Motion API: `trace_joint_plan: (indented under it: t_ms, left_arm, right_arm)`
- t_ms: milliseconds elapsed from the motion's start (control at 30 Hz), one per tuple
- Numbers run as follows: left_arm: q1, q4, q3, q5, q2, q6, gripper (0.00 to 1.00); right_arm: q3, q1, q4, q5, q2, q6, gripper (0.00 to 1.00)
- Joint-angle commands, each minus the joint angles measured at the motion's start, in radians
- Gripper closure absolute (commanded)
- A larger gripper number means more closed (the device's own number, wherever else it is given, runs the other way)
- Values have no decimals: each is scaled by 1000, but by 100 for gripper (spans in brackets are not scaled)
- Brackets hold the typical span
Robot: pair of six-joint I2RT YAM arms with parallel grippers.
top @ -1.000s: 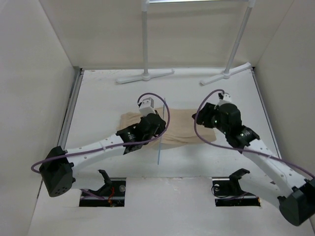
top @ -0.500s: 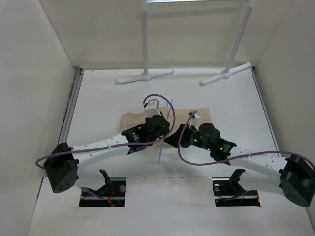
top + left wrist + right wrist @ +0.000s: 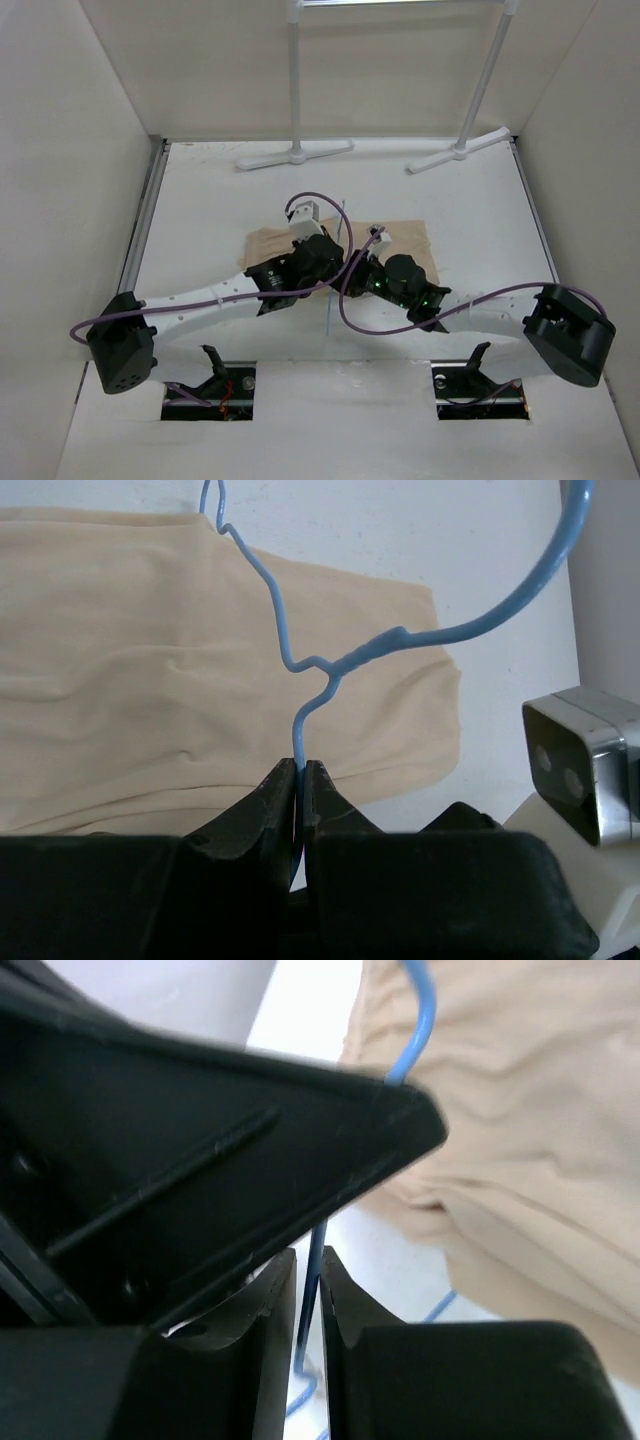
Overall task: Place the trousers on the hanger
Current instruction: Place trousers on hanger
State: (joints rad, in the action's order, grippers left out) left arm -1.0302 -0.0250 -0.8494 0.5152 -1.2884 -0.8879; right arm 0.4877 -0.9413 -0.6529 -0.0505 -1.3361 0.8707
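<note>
Our left gripper [image 3: 300, 770] pinches the hanger [image 3: 342, 662] wire tight. Our right gripper [image 3: 308, 1260] sits close around that wire; we cannot tell if it squeezes. The trousers [image 3: 130, 680] lie flat underneath, and the table [image 3: 200, 190] shows past their edges.

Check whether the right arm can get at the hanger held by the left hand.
Likely yes: the wire of the hanger runs between the jaws of the right hand, close to the left hand that clamps it. Nothing blocks it; whether the right one has clamped is unclear.
</note>
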Motion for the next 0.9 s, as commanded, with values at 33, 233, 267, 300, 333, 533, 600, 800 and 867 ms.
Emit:
trace_joint_plan:
  t_ms: [33, 233, 267, 300, 333, 533, 600, 800, 867]
  left_arm:
    - [-6, -36, -1, 17, 81, -49, 98]
    - [0, -29, 9, 40, 132, -56, 72]
    - [8, -24, 10, 45, 150, -52, 62]
    - [14, -24, 15, 40, 171, -46, 50]
    - [22, -23, 27, 40, 198, -42, 38]
    - [31, 86, 104, 61, 415, -20, 0]
    - [31, 149, 130, 103, 519, -20, 0]
    - [66, 378, 138, 187, 704, -23, 0]
    - [80, 407, 139, 181, 718, -22, 0]
  right_arm:
    - [-11, -7, -159, 87, 37, 7, 87]
    - [-37, 0, -111, 81, 133, 11, 99]
    - [-37, 5, -85, 80, 153, 8, 99]
    - [-31, 9, -56, 78, 173, 2, 99]
    - [-23, 16, -28, 75, 189, -2, 100]
    - [52, 81, 113, 25, 253, -56, 100]
    - [118, 121, 198, 0, 290, -74, 100]
    - [478, 241, 554, -92, 328, -186, 100]
    - [595, 284, 642, -113, 298, -213, 100]
